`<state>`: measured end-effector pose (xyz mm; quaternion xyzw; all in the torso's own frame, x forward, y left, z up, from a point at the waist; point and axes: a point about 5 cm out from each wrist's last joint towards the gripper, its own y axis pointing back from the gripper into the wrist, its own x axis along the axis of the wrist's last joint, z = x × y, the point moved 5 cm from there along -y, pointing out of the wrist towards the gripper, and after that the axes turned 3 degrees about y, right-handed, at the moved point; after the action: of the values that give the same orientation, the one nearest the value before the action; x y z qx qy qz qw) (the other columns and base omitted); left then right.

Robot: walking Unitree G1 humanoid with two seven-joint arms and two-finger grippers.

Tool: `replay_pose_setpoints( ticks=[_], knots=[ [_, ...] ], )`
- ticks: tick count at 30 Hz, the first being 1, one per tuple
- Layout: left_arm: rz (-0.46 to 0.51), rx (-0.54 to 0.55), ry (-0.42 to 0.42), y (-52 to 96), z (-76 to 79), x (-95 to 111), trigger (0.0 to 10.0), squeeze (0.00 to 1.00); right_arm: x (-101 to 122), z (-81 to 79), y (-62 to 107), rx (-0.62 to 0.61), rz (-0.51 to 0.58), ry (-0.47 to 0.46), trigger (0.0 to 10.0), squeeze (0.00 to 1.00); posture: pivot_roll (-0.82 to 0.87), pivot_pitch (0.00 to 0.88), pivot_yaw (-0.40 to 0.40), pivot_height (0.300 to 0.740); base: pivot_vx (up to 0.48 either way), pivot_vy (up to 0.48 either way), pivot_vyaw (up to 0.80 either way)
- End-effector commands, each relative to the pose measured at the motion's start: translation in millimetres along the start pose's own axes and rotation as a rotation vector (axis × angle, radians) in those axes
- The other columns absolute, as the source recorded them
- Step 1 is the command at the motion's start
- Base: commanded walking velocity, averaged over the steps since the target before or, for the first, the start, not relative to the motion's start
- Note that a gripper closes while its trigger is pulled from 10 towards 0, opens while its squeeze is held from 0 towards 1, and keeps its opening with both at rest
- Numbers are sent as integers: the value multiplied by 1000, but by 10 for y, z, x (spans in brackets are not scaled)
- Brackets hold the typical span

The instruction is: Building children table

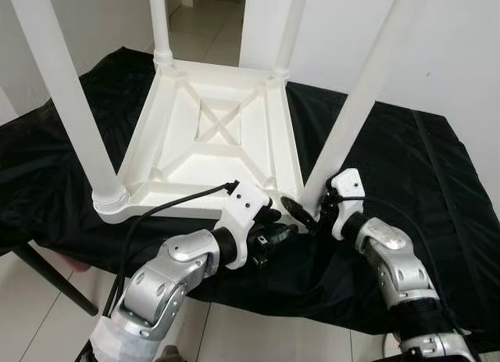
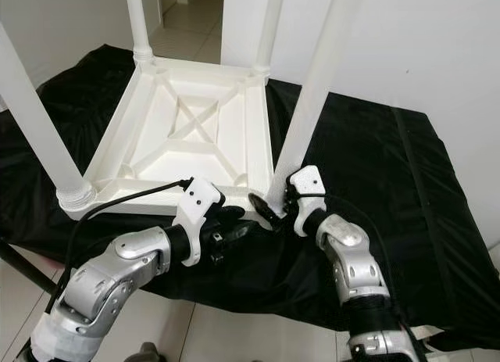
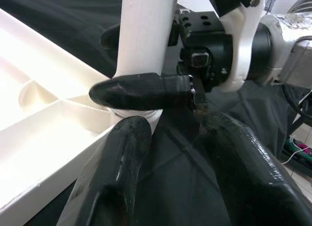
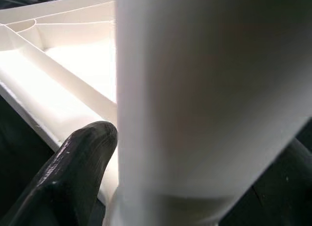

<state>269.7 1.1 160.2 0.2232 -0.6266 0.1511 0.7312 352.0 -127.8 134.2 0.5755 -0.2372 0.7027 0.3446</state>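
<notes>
White table (image 1: 209, 135) — upturned, legs up.

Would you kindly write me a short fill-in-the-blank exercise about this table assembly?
1. The white table lies ____ on the black cloth.
2. The right tool grips the base of a table ____.
3. The number of legs standing in the table's corners is ____.

Missing words: upside down; leg; four

Counter (image 1: 437, 190) w/ black cloth (image 1: 70, 166) over it; white kids' table (image 1: 215, 139) upside down on cloth, legs up. Tile floor (image 1: 31, 299) below.
</notes>
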Motion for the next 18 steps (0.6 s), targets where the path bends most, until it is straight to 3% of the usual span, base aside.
replay_pose_setpoints(
  ticks=[1,2,18],
  knots=[
    [-8,-19,-1,-21,25,3,10000,0,-20,-35,-26,37,-10,14,10000,0,124,20,-83,740,0,0,0],
    [-7,-19,-2,-22,24,6,10000,0,-42,-45,-58,57,-17,10,314,0,128,19,-85,740,0,0,0],
    [-8,-12,1,-3,26,6,10000,0,-197,-155,-38,142,-31,-31,0,0,137,26,-86,740,0,0,0]
  ],
)
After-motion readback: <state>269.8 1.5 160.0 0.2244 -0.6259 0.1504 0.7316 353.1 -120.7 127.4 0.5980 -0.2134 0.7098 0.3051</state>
